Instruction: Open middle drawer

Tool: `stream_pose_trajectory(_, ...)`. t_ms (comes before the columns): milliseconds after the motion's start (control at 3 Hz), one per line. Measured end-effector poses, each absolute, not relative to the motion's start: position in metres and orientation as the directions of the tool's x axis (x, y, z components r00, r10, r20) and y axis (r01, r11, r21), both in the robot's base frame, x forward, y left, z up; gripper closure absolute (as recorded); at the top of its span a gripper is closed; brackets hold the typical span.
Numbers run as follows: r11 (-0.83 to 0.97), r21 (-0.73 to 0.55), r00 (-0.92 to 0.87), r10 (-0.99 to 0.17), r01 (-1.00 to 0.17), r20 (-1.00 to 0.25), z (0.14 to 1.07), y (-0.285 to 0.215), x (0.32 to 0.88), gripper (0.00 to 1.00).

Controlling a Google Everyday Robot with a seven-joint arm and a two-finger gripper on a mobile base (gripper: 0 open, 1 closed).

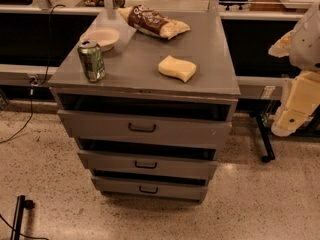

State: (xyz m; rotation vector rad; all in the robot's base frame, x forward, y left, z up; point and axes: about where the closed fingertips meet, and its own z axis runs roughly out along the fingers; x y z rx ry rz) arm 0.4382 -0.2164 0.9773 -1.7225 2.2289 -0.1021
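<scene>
A grey metal cabinet [150, 59] with three drawers stands in the middle of the camera view. The middle drawer [115, 161] has a wide flat front and a small dark bar handle [145, 164]. It stands out a little from the cabinet, with a dark gap above its front. The top drawer [100, 125] and the bottom drawer [120, 186] also stand out a little. My gripper [289, 120], on the cream-coloured arm at the right edge, hangs to the right of the cabinet above the height of its top, well apart from the handles.
On the cabinet top are a green can [91, 60], a white bowl [101, 37], a brown snack bag [152, 22] and a yellow sponge [177, 67]. A black wheeled leg [265, 146] stands right of the cabinet. A cable [30, 109] and a black stand [19, 216] are at the left.
</scene>
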Motion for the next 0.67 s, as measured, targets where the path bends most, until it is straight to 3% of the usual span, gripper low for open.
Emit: stream_pose_trajectory(667,0.298,-0.25,-0.225,-0.932,-0.921,-0.284,0.947,-0.197,0.431,0.0)
